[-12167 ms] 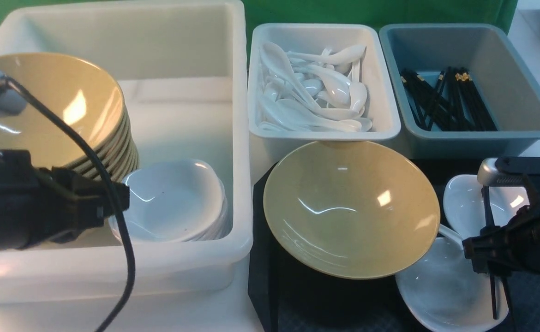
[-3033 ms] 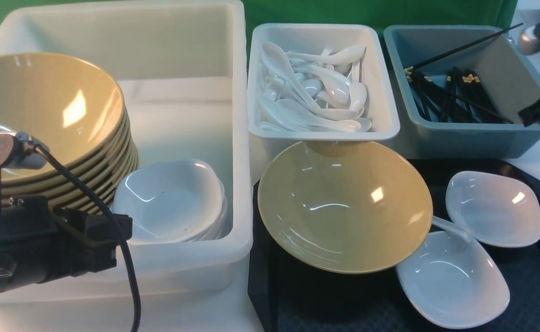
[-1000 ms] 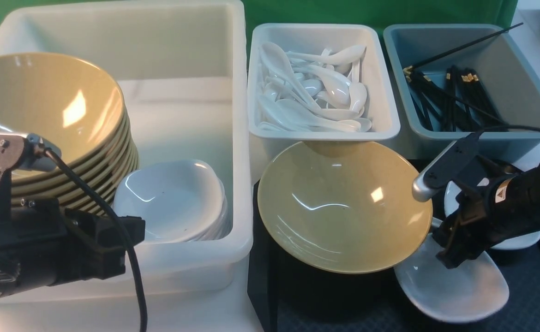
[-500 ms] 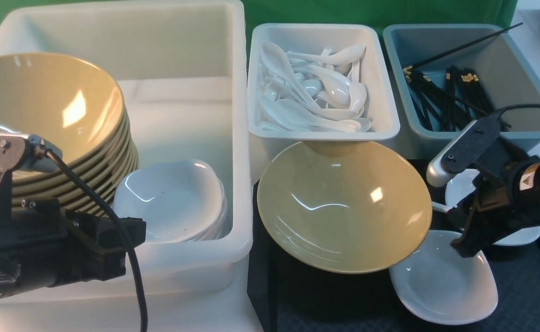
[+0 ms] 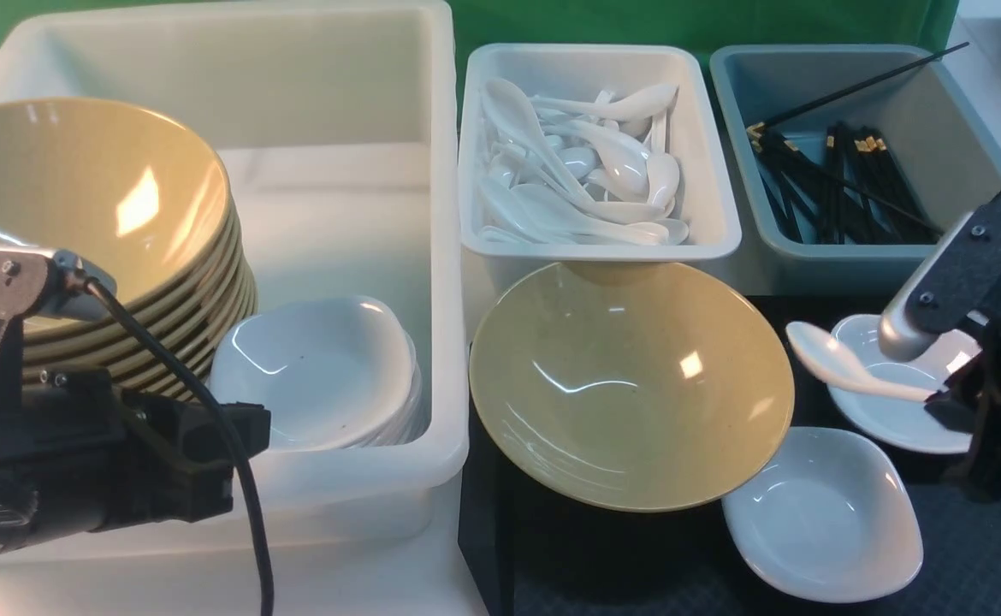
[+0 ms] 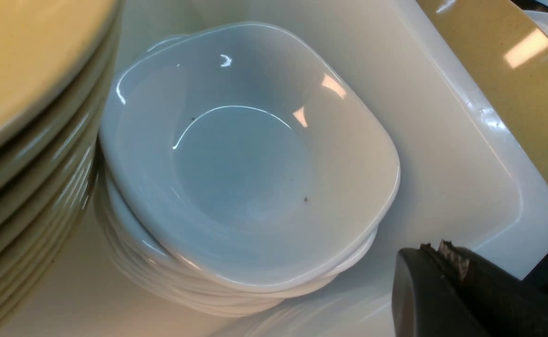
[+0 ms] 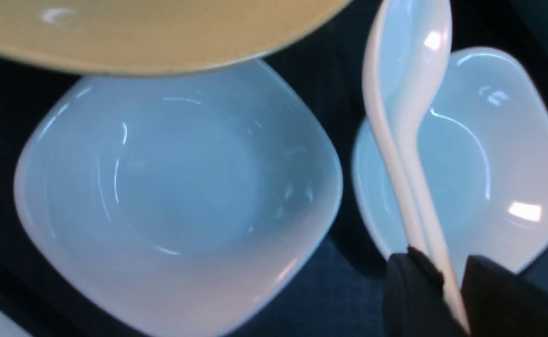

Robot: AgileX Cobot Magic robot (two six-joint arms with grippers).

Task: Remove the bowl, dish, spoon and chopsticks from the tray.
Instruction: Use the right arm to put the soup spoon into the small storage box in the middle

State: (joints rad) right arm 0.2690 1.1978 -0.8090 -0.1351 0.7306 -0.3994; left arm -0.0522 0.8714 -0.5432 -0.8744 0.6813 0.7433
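Note:
The mustard-yellow bowl [image 5: 629, 385] rests tilted on the left part of the black tray [image 5: 603, 556]. One white dish [image 5: 821, 513] lies at the bowl's near right rim, and a second dish [image 5: 894, 402] lies further right. My right gripper [image 5: 941, 402] is shut on the handle of the white spoon [image 5: 843, 368], holding it above the second dish. In the right wrist view the spoon [image 7: 405, 93] runs out from the gripper [image 7: 449, 281]. No chopsticks show on the tray. My left gripper [image 6: 442, 248] is shut and empty at the white tub's near corner.
A large white tub [image 5: 441, 257] on the left holds stacked yellow bowls [image 5: 81, 214] and stacked white dishes [image 5: 321, 368]. Behind the tray stand a white bin of spoons [image 5: 586, 162] and a blue-grey bin of chopsticks [image 5: 843, 184], one stick leaning on its rim.
My right gripper closed on the spoon's handle, drew it out from beside the bowl, and moved up and right. The near dish shifted slightly left. The left arm moved down a little.

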